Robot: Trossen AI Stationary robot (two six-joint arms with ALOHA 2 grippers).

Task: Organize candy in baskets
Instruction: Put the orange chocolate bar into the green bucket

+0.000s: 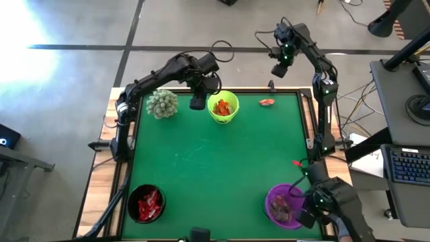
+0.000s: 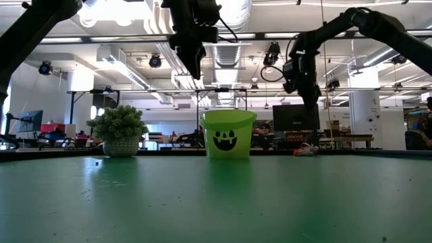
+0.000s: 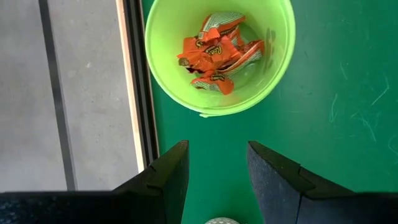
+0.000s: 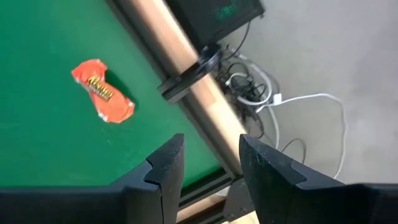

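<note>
Orange candy (image 4: 102, 91) on mat, apart from open right hand (image 4: 208, 165).

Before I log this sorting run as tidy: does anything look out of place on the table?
Yes. One orange-wrapped candy lies loose on the green table near its far edge, right of the lime green basket, outside every basket. The other candy visible is in the lime green, black and purple baskets.

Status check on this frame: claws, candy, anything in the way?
Left claw open, empty, beside lime green basket. Right claw open, empty, above far table edge. One orange candy loose on the mat. Nothing blocking it.
</note>
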